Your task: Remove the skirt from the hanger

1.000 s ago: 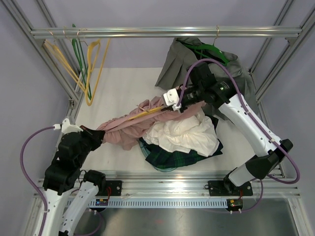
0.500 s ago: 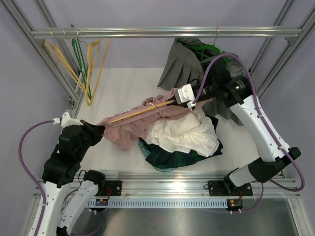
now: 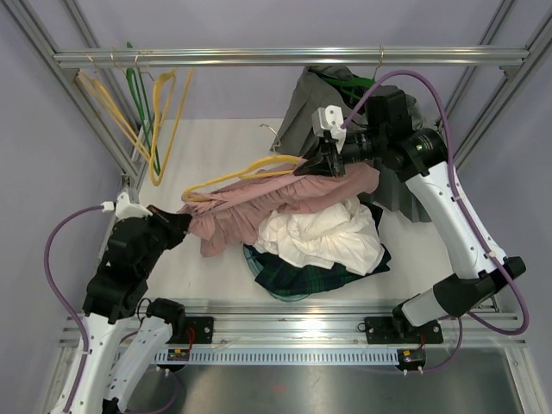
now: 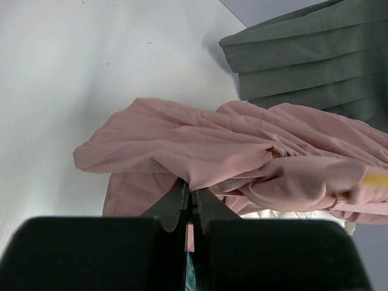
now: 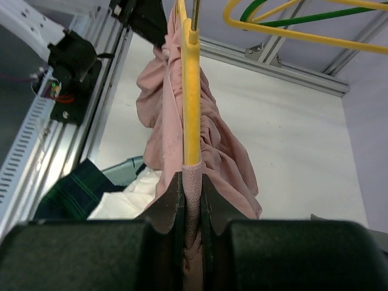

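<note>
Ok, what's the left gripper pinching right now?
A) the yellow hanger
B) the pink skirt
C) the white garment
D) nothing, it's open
B: the left wrist view shows the left gripper shut on a fold of the skirt, while the hanger sits at the right gripper.
</note>
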Robot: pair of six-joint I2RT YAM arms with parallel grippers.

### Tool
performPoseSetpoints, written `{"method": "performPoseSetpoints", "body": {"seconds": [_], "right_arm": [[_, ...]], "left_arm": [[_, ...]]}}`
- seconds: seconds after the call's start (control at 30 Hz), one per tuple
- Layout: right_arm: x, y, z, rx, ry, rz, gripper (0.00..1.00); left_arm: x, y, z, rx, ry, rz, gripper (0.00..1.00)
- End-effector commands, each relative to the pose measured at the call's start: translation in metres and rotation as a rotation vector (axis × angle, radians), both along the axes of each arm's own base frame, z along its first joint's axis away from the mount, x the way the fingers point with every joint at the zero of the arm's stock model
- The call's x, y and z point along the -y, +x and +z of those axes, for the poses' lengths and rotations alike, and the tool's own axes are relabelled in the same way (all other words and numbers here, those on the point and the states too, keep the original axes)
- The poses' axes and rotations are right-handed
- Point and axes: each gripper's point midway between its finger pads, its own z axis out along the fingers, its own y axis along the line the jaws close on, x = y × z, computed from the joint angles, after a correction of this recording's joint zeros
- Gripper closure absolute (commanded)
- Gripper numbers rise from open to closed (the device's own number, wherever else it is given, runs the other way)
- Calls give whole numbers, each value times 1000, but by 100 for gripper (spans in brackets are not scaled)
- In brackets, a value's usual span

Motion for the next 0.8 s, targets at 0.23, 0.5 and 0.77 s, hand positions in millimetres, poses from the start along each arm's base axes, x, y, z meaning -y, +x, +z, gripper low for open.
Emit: {"method": "performPoseSetpoints", "body": {"seconds": [0.23,0.5,0.77], "right_arm": [[-9,10,94,-46,273,-34,100],[-40,29,48,40,107,-37,100],[-59,38,8,322,-80,166,100]], "left_arm": [[-33,-13,-55,-98,180,71,100],[-31,-26,26,243,268,-19,48],[-31,-82,99,635,518,-142,13]]}}
